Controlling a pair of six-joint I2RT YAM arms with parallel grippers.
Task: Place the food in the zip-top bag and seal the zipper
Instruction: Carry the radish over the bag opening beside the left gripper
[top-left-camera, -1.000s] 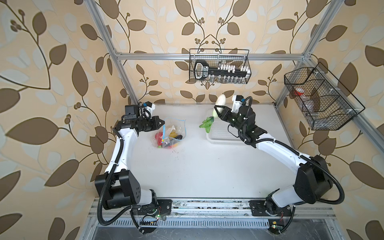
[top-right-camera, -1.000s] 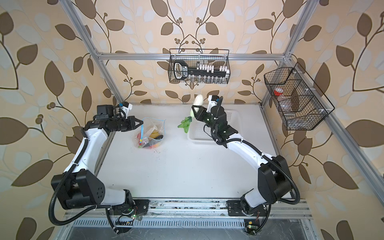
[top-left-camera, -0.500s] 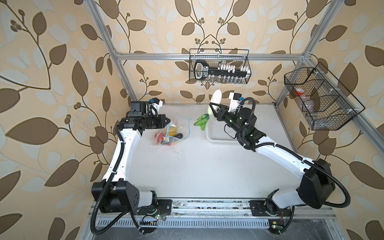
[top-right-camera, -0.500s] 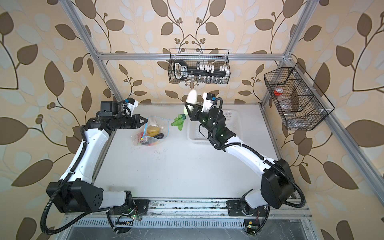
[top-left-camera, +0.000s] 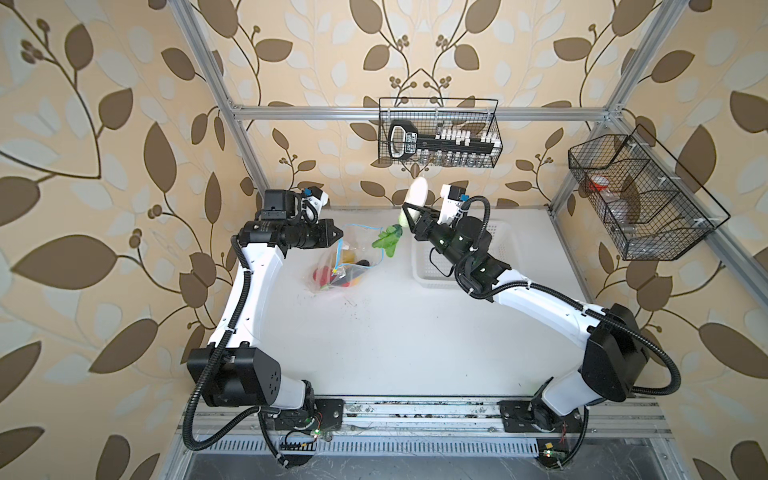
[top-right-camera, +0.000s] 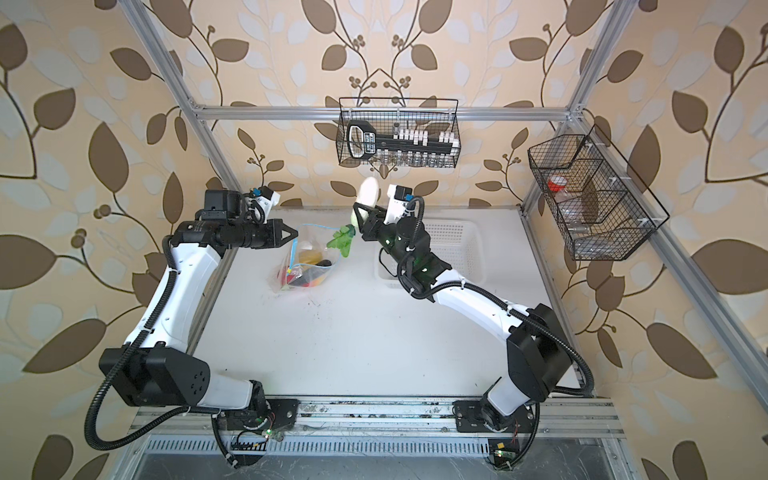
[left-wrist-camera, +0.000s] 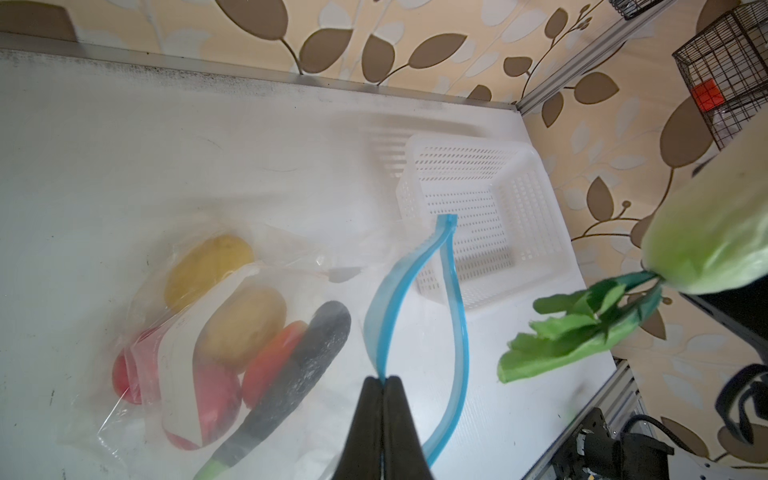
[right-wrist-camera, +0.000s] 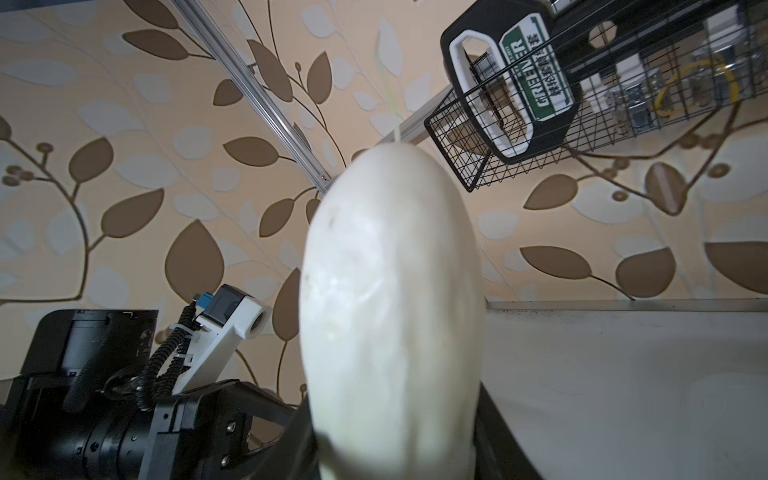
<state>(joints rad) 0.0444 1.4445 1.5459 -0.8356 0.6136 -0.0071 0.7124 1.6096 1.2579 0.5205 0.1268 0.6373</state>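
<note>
Leaf-patterned walls (top-left-camera: 104, 124) enclose a white table (top-left-camera: 395, 332), which is seen whole in both top views.

Over the last second the right arm has been swung away from the white perforated basket (top-left-camera: 503, 249) toward the zip-top bag (top-left-camera: 353, 249). Over the same second the left arm has been carried inward and upward, so the bag's mouth is now lifted and held open. The last piece is thus judged to be on its way in, with only insertion and sealing left.

The right gripper (top-left-camera: 411, 218) is clamped on the white radish (top-left-camera: 417, 191), which is held in the air just beside the bag's raised edge, root end up. Its green leaves (top-left-camera: 388, 241) hang over the mouth.

The left gripper (left-wrist-camera: 384, 380) is pinched shut on one lip of the zipper (left-wrist-camera: 453, 299). This is made plain only in the left wrist view, where the blue strip is seen parted into a loop. In that view the basket (left-wrist-camera: 478, 187) appears empty, and two potatoes (left-wrist-camera: 245, 324), an eggplant (left-wrist-camera: 307, 357) and red pieces (left-wrist-camera: 216, 411) are seen inside the bag.

In the right wrist view the radish (right-wrist-camera: 390, 311) fills the frame against the wall and a hanging wire basket (right-wrist-camera: 540, 137). The bag is not shown there at all.
</note>
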